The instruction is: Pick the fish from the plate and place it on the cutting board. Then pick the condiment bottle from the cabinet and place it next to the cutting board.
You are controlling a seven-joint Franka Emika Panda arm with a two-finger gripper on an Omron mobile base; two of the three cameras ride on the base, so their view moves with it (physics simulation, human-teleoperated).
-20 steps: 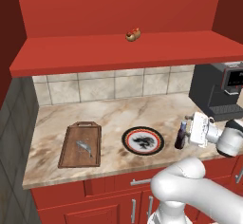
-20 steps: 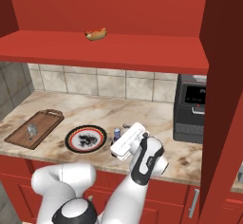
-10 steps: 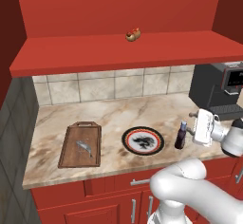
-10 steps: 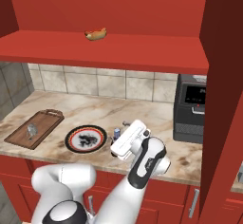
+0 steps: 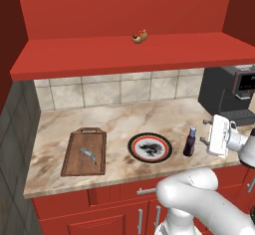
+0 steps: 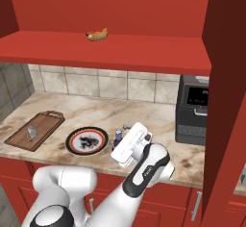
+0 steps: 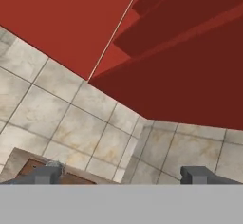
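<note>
Since the earlier frame the end effector (image 5: pixel 205 131) had drawn further back from the condiment bottle (image 5: pixel 190 142), toward the coffee machine (image 5: pixel 233 92), while the bottle itself stayed put. Its jaws stood wide, holding nothing, with the fingers (image 5: pixel 207 122) pointing back at the bottle.

Taking the plate (image 5: pixel 150 147) as the landmark: the cutting board (image 5: pixel 85 151) lay well to its left on the counter (image 5: pixel 127 120), with the fish (image 5: pixel 88 154) resting on its middle. The bottle stood upright just right of the plate, near the counter's front edge. Above and behind the plate, the cabinet (image 5: pixel 124 51) shelf carried a hot dog (image 5: pixel 140 36).

Judged from this layout, both objects looked placed, though the bottle sat beside the plate and well apart from the board, so it might not count as next to it. The main risk was the retreat: the open fingers were at bottle height, so a swing of the wrist toward the plate could clip the narrow bottle and tip it over the front edge. A wide swing the other way could knock the arm into the coffee machine, which stood close behind the hand.
</note>
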